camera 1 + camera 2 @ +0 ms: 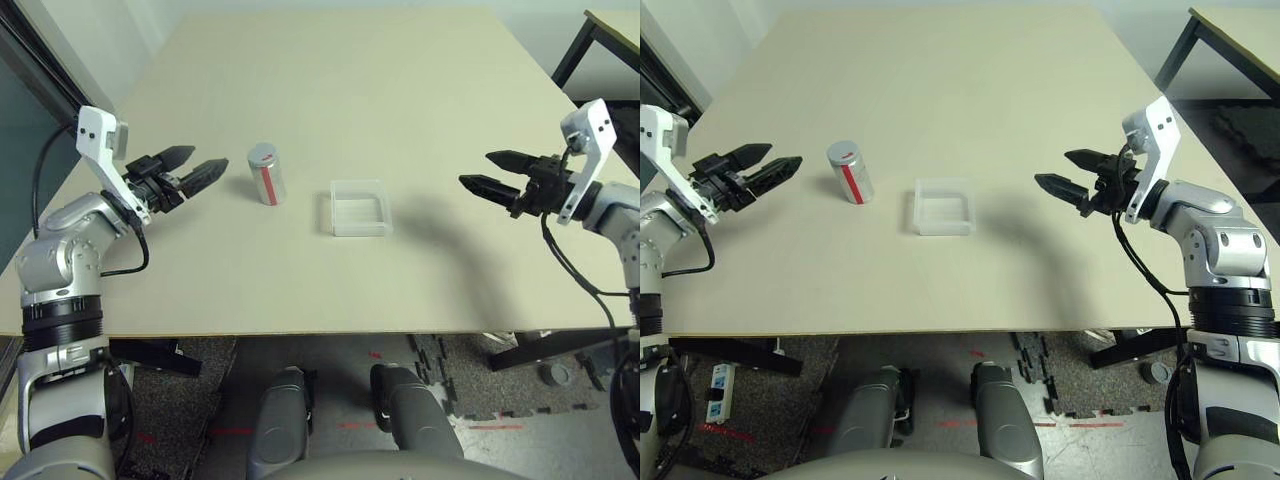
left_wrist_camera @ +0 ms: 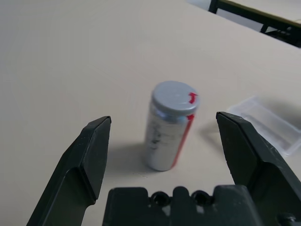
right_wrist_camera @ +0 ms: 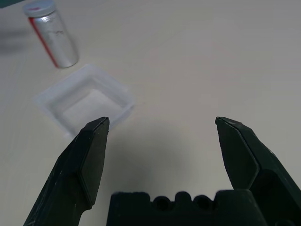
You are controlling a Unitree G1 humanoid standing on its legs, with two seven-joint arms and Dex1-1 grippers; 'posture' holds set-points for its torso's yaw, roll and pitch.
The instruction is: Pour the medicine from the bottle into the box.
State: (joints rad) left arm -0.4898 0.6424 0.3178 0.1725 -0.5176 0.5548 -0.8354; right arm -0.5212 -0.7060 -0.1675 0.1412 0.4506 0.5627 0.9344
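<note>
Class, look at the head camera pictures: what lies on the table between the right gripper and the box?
Nothing: only bare table and a soft shadow lie between the open right gripper and the box, as the left eye view shows.

silver-grey bottle [image 1: 267,174] with red stripe, clear colourless box [image 1: 359,208], beige table [image 1: 330,90], black fingers [image 1: 205,175]

A wide pale beige desk [image 1: 340,90] is stretching away to the far edge, catching soft, even light. Beyond its far right corner, a second table [image 1: 1230,40] with black legs is standing. Below the near edge, dark speckled floor mats [image 1: 190,400] are lying, red marks [image 1: 970,352] showing on them, with grey floor [image 1: 560,430] showing at right.
</note>
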